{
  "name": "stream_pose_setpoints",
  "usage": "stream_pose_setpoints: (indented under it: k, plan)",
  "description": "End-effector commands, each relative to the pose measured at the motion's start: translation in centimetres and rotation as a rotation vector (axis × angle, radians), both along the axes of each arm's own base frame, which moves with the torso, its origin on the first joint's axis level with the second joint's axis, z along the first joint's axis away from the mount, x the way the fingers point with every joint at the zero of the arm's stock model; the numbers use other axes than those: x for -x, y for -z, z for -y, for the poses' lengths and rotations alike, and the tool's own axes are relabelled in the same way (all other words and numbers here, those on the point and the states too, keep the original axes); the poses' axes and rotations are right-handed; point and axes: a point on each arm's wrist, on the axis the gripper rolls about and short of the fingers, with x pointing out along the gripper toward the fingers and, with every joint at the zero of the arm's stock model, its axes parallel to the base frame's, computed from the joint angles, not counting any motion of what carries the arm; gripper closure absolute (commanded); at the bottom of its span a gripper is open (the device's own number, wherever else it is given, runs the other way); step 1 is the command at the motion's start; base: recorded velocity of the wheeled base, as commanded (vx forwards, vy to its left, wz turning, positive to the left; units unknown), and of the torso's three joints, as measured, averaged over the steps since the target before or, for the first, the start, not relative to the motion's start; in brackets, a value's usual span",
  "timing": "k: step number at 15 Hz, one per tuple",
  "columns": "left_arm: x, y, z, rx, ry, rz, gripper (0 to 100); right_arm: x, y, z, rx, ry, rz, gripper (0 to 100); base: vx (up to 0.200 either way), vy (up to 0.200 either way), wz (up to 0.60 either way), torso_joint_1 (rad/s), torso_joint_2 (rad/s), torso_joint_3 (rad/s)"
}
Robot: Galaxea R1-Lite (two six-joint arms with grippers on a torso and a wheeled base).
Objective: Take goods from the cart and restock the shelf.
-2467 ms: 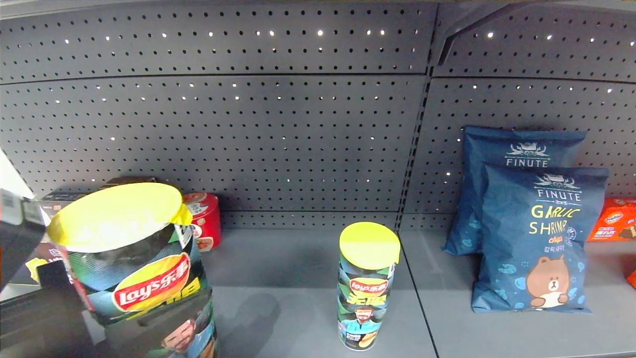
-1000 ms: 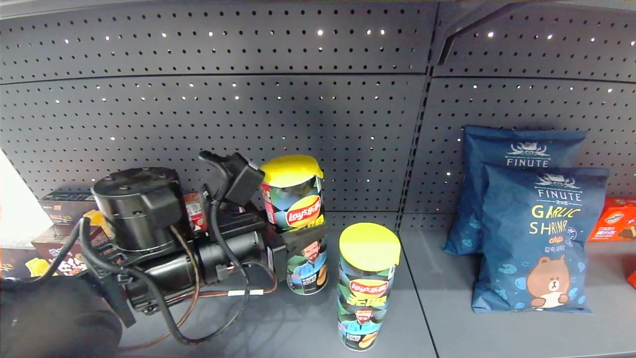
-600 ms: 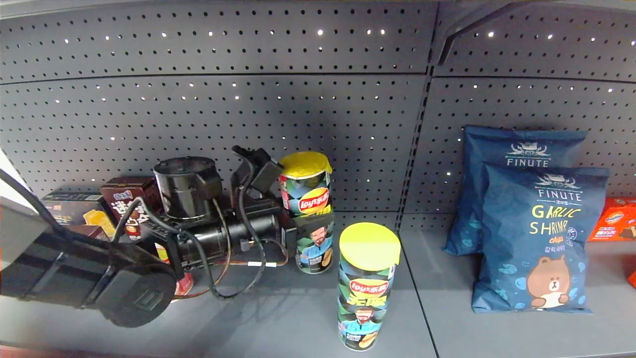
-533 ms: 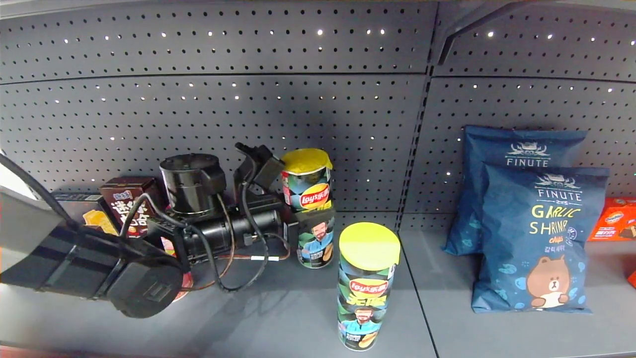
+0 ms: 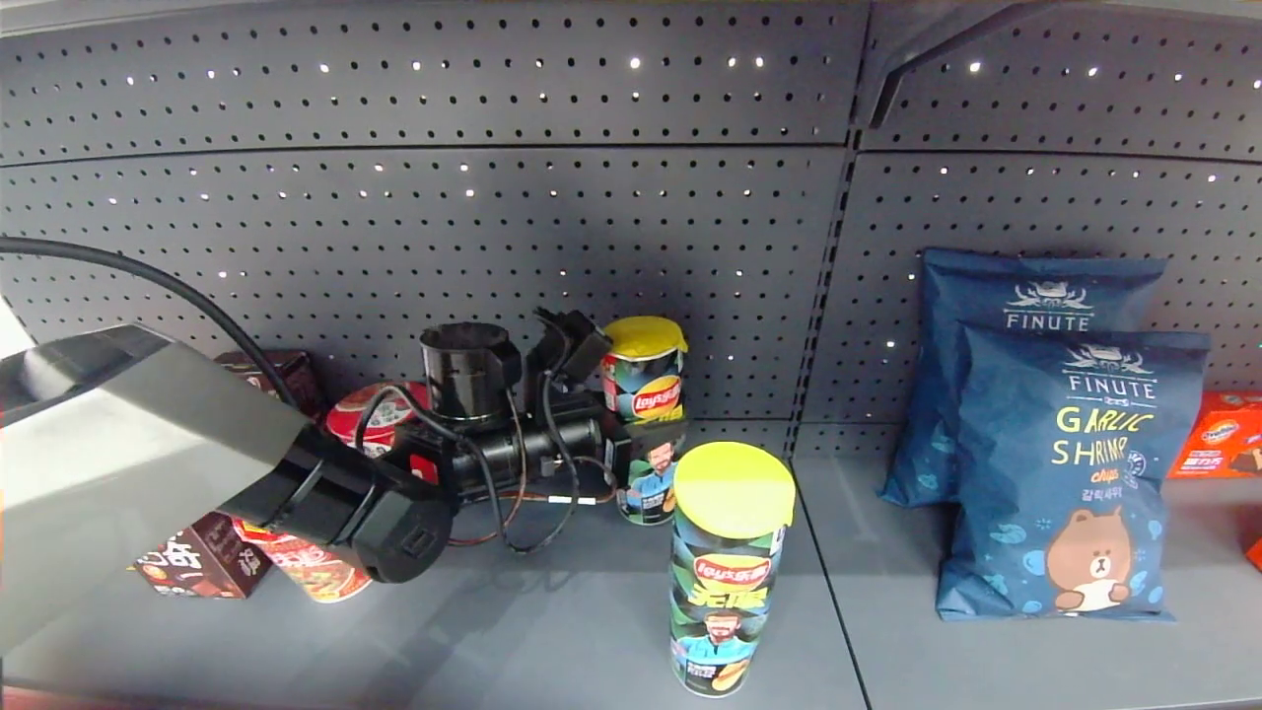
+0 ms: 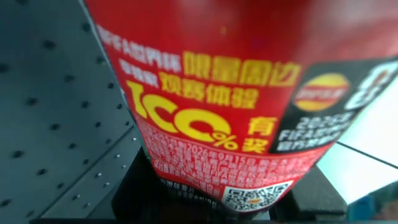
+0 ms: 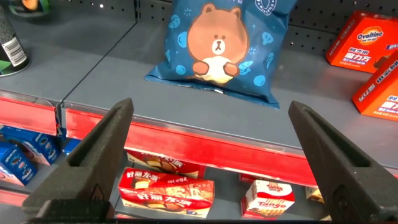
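Note:
A chips can (image 5: 646, 380) with a yellow lid and a red logo stands upright at the back of the grey shelf (image 5: 592, 631), close to the pegboard wall. My left gripper (image 5: 646, 439) is shut around its middle, the arm stretching in from the left. The can's red printed side (image 6: 211, 106) looms close in the left wrist view. A second, matching can (image 5: 730, 567) stands nearer the front edge, to the right of the held one. My right gripper (image 7: 214, 168) hangs open below the shelf's front, holding nothing.
Two blue snack bags (image 5: 1075, 473) lean at the right, the front one with a bear (image 7: 217, 43). Orange boxes (image 7: 367, 43) lie beyond them. Red cups (image 5: 370, 419) and a brown box (image 5: 197, 562) sit left of my arm. A red rail (image 7: 186, 134) edges the shelf.
My left arm has carried the can from close at the front left, rightward and deeper, to the back of the shelf. The front can and the bags have stayed put.

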Motion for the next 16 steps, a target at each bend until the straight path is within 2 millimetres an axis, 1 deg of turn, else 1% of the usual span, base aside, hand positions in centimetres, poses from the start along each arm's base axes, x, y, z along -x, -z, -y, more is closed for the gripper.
stream_pose_setpoints:
  k: [1,9,12,16]
  plan:
    - [-0.5,1.1,0.4,-0.008,0.004,-0.016,100,0.0,0.0,0.0,0.001,-0.001,-0.001,0,0.000,0.000,0.00,0.000,0.00,0.000]
    - [-2.0,1.2,1.5,0.004,0.013,0.009,100,0.0,0.0,0.0,0.001,0.004,-0.001,0,0.000,0.000,0.00,0.000,0.00,0.000]
    - [-2.3,1.5,2.8,0.008,0.037,0.015,100,0.0,0.0,0.0,0.002,0.007,-0.001,0,0.000,0.000,0.00,0.000,0.00,0.000]
    - [-2.3,2.0,3.2,0.004,0.045,0.006,100,0.0,0.0,0.0,0.002,0.007,-0.001,0,0.000,0.000,0.00,0.000,0.00,0.000]
